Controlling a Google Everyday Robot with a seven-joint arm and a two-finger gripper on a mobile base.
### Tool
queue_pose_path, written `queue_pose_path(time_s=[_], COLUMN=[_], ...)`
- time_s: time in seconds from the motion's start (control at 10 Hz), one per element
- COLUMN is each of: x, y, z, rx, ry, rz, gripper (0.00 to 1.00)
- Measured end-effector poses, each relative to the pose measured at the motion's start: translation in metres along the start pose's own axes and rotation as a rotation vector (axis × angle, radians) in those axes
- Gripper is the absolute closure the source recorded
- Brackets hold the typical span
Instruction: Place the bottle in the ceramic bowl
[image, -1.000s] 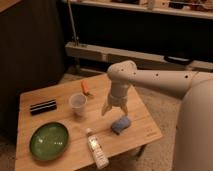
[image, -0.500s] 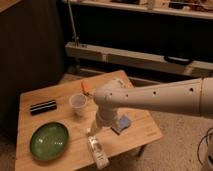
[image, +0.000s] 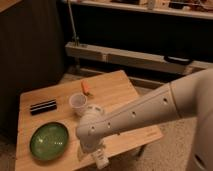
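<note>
Bottle (image: 101, 159) (slim, clear plastic, white label unreadable) lies at the front edge of the wooden tabletop (image: 125, 95). Gripper (image: 91, 149) hangs right over its near end; it is not gripping. Round glossy green ceramic bowl (image: 49, 141) sits to the left, apart. Farther back: translucent cup (image: 77, 103), flat black bar (image: 43, 106).

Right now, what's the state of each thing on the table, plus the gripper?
bottle: lying at the table's front edge, outside the bowl, partly hidden by the arm.
ceramic bowl: upright, empty.
plastic cup: upright.
black case: lying flat.
gripper: low over the bottle, right of the bowl.
</note>
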Motion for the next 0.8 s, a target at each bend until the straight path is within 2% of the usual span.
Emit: queue_pose_path(time_s=[0.1,0.3,0.8], x=[0.006,0.016,0.026], y=[-0.009,-0.006,0.011], z=[0.011,0.021,0.023], rx=[-0.008,-0.046,-0.064], ry=[-0.005,-0.002,0.006], rz=[-0.016,-0.019,0.031], gripper=[0.29,0.29,0.29])
